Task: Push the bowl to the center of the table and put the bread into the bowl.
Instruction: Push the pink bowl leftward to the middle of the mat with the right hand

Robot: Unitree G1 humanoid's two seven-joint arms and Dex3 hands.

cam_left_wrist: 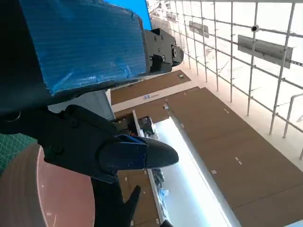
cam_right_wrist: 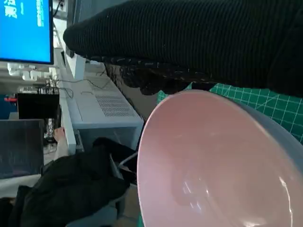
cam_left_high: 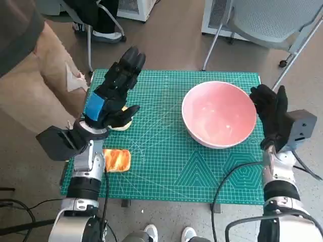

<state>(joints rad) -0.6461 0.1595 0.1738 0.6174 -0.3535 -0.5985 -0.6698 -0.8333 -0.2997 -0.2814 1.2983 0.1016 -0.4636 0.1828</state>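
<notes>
On the mat (cam_left_high: 166, 151), the bowl (cam_left_high: 219, 113) sits at three o'clock. We move our right hand (cam_left_high: 270, 113), fingers apart and flat at its rim, steadily toward nine. Left hand (cam_left_high: 113, 91) hovers spread, empty; bread (cam_left_high: 117, 159) waits at eight.

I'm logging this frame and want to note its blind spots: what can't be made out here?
- Bread: head view, its left part hidden behind the left forearm; absent from both wrist views.
- Pale item under the left robot hand: head view, mostly covered by the fingers, so whether it is held is unclear.
- Right robot hand against the bowl: its fingers hide a little of the rim in the head view; contact uncertain.
- Bowl: cut off by the edges in both wrist views.
</notes>
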